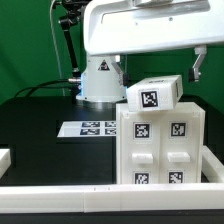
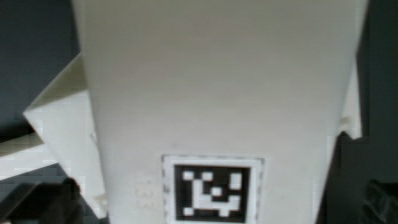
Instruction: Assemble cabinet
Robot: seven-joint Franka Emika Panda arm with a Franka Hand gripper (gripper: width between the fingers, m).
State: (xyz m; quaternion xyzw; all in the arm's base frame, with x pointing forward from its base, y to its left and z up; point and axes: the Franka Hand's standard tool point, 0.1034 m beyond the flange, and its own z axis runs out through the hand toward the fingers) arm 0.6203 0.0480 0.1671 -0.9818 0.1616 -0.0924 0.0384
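Cabinet upright on black table, tagged block tilted atop

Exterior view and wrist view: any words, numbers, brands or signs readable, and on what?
No words, brands or numbers readable in either view.
Cabinet: square black-and-white tags only, patterns, no letters.
Marker board: tags only.
Robot base: triangle sign, too small to read.
White block in wrist view: one tag, no text.

The exterior view looked from the front, slightly above the table, toward the robot base, with the cabinet near. The wrist view faced the tagged white block atop that cabinet, very close.
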